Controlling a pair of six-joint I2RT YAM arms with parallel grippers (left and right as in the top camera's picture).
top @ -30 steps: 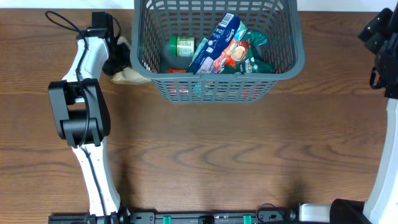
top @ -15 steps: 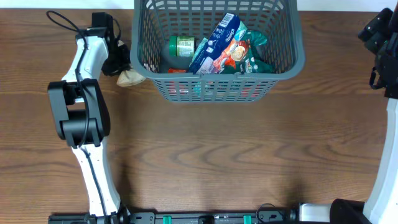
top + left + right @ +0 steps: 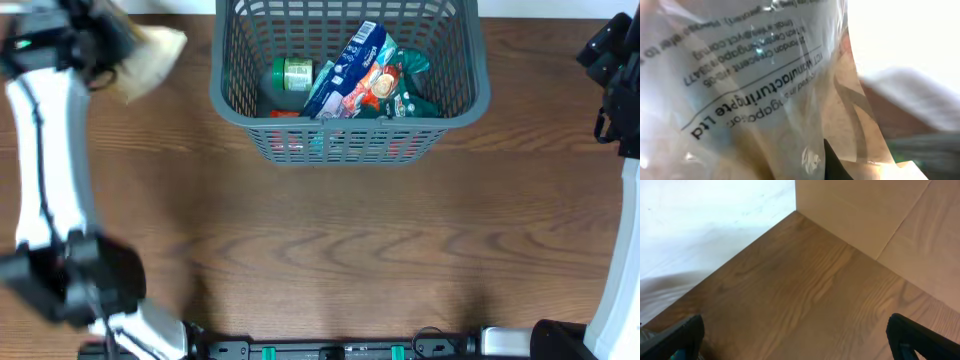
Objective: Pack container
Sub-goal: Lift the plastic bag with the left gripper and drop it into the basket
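The dark grey slotted basket [image 3: 350, 135] stands at the back middle of the table. Inside it are a green-lidded jar [image 3: 292, 73], a blue packet [image 3: 345, 65] and a green and red snack bag [image 3: 390, 85]. My left gripper [image 3: 120, 45] is raised at the far left, shut on a clear and tan plastic bag [image 3: 150, 58], held above the table left of the basket. That bag fills the left wrist view [image 3: 755, 90], hiding all but a dark fingertip at the bottom. My right gripper [image 3: 795, 335] is open and empty over bare wood at the far right.
The right arm [image 3: 610, 60] stands at the right table edge. The left arm's base [image 3: 80, 285] is at the front left. A light wall and board [image 3: 865, 215] lie beyond the table's far corner.
My left gripper has lifted the plastic bag off the table beside the basket's left wall and swung up and to the left. The right arm has not moved.
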